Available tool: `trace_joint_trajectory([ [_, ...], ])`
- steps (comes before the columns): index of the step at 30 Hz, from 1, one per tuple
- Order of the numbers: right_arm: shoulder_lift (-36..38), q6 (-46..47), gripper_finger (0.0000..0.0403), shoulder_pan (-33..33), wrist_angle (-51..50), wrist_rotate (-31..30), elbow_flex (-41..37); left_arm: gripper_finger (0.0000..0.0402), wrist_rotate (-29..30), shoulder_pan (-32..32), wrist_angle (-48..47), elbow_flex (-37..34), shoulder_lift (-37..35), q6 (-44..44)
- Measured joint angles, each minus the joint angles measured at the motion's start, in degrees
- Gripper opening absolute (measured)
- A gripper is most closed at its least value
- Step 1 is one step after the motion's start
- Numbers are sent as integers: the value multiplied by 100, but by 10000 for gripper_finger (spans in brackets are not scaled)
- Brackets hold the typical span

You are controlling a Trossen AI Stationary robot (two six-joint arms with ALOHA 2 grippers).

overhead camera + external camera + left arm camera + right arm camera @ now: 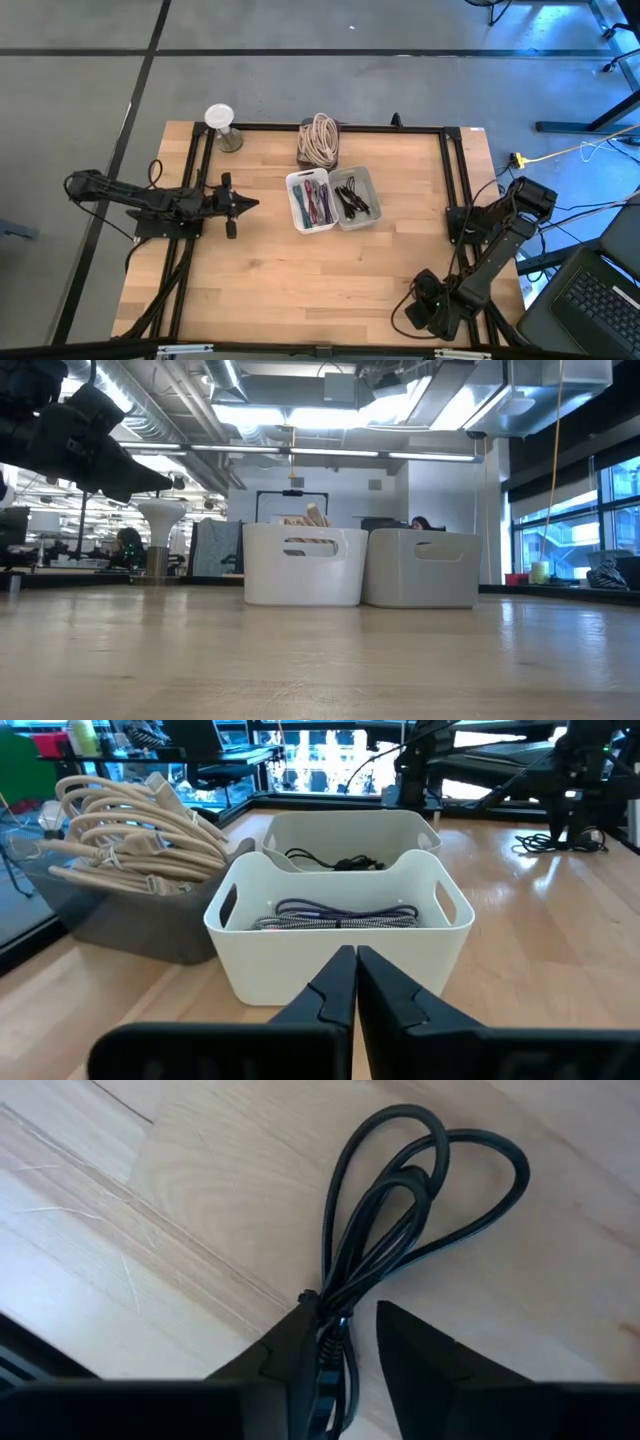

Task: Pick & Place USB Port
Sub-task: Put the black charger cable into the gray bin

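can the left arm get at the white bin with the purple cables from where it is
Probably yes. The left pincer, shut, points straight at the white bin holding the purple cables, with only bare table between them. It would need to open first.

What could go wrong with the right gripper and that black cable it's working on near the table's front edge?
1. The right gripper sits over only one end of the coiled black cable; the jaws are parted, so the grip looks unsettled and the cable may slip out.
2. The loops trail loose on the table and could drag or uncoil on a lift.
3. The bins are far across the table, a long carry.
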State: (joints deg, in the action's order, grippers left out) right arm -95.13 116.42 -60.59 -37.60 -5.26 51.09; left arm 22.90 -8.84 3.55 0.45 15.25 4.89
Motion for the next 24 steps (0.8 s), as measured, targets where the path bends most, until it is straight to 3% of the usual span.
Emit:
trace_joint_trajectory([
  [14, -434, -172, 122, 10, 208, -9, 40, 8, -2, 0, 2, 0, 0, -7],
  [17, -446, -132, 102, 10, 112, -4, 45, 8, -2, 0, 2, 0, 0, -9],
  [21, -399, -146, 35, 10, 10, -95, 42, 4, -2, 0, 2, 0, 0, -10],
  [24, -307, -297, 31, 93, -112, -241, 29, 4, -2, 0, 2, 0, 0, -9],
])
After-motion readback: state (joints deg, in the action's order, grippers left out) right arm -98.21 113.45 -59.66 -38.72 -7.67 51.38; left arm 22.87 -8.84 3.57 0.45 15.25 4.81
